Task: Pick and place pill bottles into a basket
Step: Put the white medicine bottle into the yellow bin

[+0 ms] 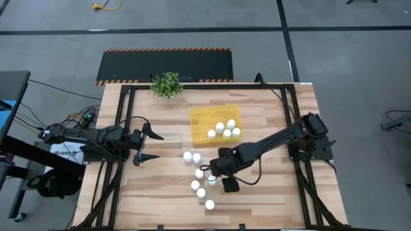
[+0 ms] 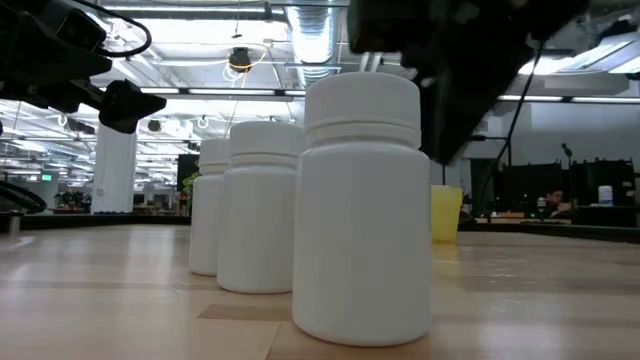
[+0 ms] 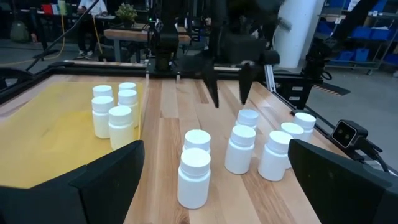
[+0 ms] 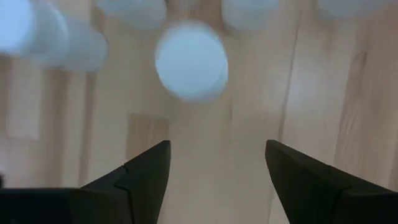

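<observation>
The right gripper (image 1: 210,172) hangs over the cluster of loose bottles (image 1: 199,174) just beside the yellow basket (image 1: 200,122), on the side away from the plant (image 1: 167,84). Its jaws are partly open and hold nothing; in the right wrist view one cap (image 4: 191,60) lies ahead of the gap between the two fingers (image 4: 144,174), a little off centre.

The main risk is crowding. The loose bottles stand close to each other, some nearly touching, so a descending finger could land on a neighbour's cap or wedge between two bottles and tip them. A tipped bottle would likely roll along the surface (image 1: 270,192), away from the basket. Because the cap is not centred between the jaws, closing now could also push the bottle sideways instead of clamping it.

Five bottles (image 1: 224,129) already stand in the basket, bunched at one end; a careless drop there could knock them over.

The left gripper (image 1: 153,145) waits farther from the basket, jaws open and empty.
</observation>
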Action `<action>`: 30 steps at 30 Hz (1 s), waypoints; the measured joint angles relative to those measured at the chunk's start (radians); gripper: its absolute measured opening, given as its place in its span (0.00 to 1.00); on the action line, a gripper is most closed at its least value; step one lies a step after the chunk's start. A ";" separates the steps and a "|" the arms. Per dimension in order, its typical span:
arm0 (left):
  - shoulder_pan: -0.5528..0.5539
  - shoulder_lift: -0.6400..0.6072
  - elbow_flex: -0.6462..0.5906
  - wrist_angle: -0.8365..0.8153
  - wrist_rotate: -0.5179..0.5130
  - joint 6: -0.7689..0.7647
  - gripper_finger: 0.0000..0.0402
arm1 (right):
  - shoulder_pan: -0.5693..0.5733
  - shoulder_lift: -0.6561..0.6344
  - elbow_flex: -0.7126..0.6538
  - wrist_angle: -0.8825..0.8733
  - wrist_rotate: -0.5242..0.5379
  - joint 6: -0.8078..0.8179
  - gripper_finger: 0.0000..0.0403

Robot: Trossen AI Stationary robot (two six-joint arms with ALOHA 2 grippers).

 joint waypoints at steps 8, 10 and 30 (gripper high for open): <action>0.000 0.012 0.000 0.001 -0.003 0.000 0.96 | -0.004 0.052 0.039 0.011 -0.015 -0.001 0.63; 0.000 0.012 0.000 0.001 -0.004 -0.001 0.96 | -0.004 0.059 0.040 0.001 -0.015 -0.001 0.63; 0.000 0.013 0.000 0.000 -0.004 -0.008 0.96 | 0.000 0.088 0.041 0.137 -0.014 -0.053 0.63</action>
